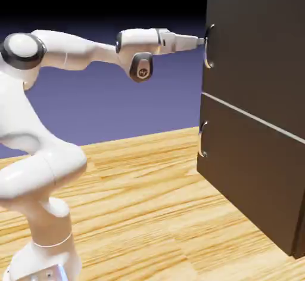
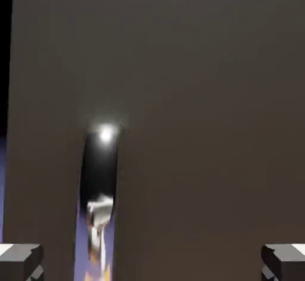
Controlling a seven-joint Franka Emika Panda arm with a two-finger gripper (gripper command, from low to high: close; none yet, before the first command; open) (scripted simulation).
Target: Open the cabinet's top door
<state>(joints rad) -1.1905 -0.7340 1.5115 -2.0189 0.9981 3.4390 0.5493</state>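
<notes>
We see tool level, fingers wide apart, at top door handle on cabinet, on desk. Handle perhaps left of centre; grip needs it between fingers.

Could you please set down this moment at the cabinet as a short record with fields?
scene: cabinet standing on a wooden table
top door: shut, flush with the cabinet front
top handle: curved silver, at the door's edge nearest the arm
lower panel: shut, with its own handle
arm: stretched level toward the top handle
gripper: at the top handle, jaws open; in the hand view the handle lies left of middle between the fingertips
contact: none certain
task state: door not yet opened
</notes>
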